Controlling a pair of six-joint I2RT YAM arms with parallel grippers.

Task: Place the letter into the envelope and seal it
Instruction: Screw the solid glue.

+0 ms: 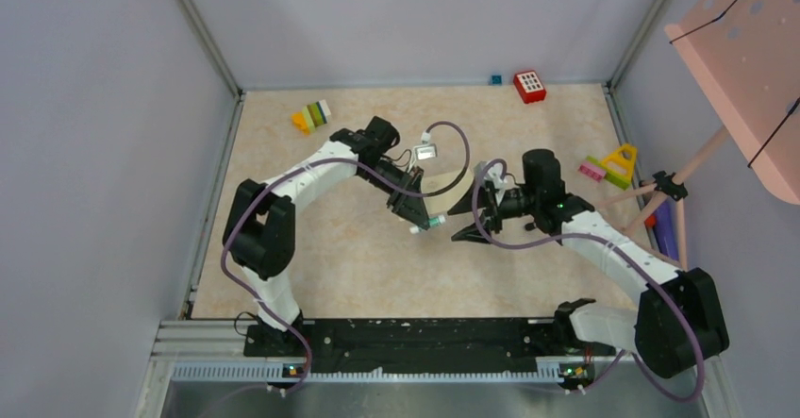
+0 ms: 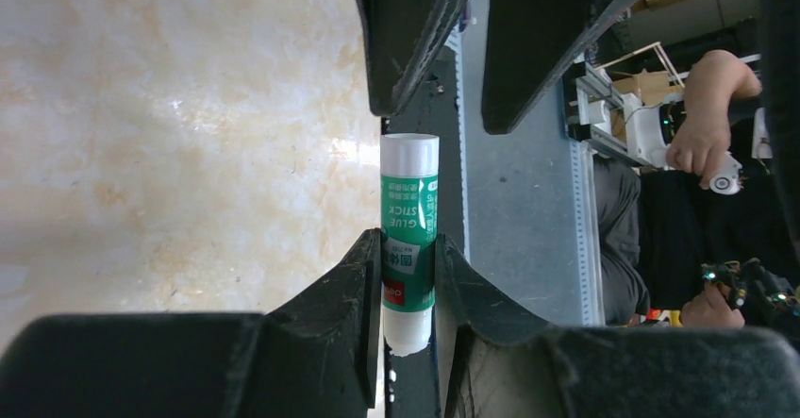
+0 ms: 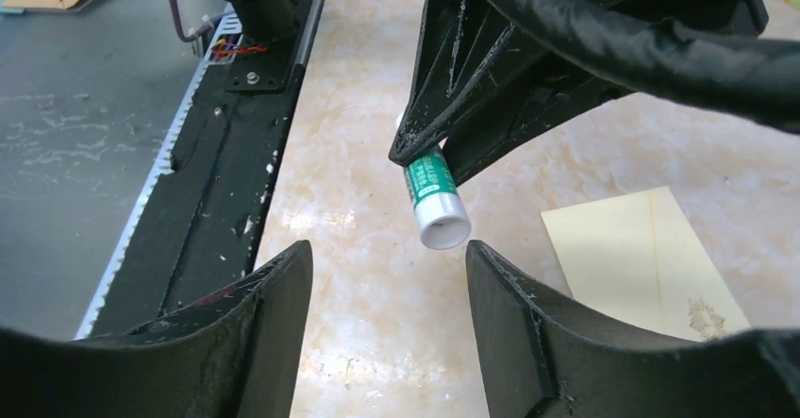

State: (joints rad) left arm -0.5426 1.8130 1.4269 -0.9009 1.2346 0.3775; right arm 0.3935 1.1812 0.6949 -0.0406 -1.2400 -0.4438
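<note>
From above, the left gripper (image 1: 420, 212) pinches a green-and-white plastic glue stick (image 1: 429, 222) over the middle of the beige marbled table (image 1: 330, 267). The right gripper (image 1: 464, 222) faces it, just beside. The pale cream-yellow paper envelope (image 1: 445, 186) lies flat just beyond them. Bare table lies near and left of the grippers, and the coloured toy blocks (image 1: 311, 116) sit well apart at the far edge.

On the left wrist view, the left gripper (image 2: 408, 286) clamps the glue stick (image 2: 409, 239) low on its body, and the white cap looks seated. We judge no glue is spread yet, so sealing remains.

On the right wrist view, the right gripper (image 3: 387, 286) stands spread and empty, the glue stick (image 3: 436, 196) pointing its capped end toward the gap. The envelope (image 3: 641, 267) lies flat to the right with its flap out of view; we cannot tell whether the letter is inside. The black base rail (image 3: 236, 154) bounds the near side.
</note>
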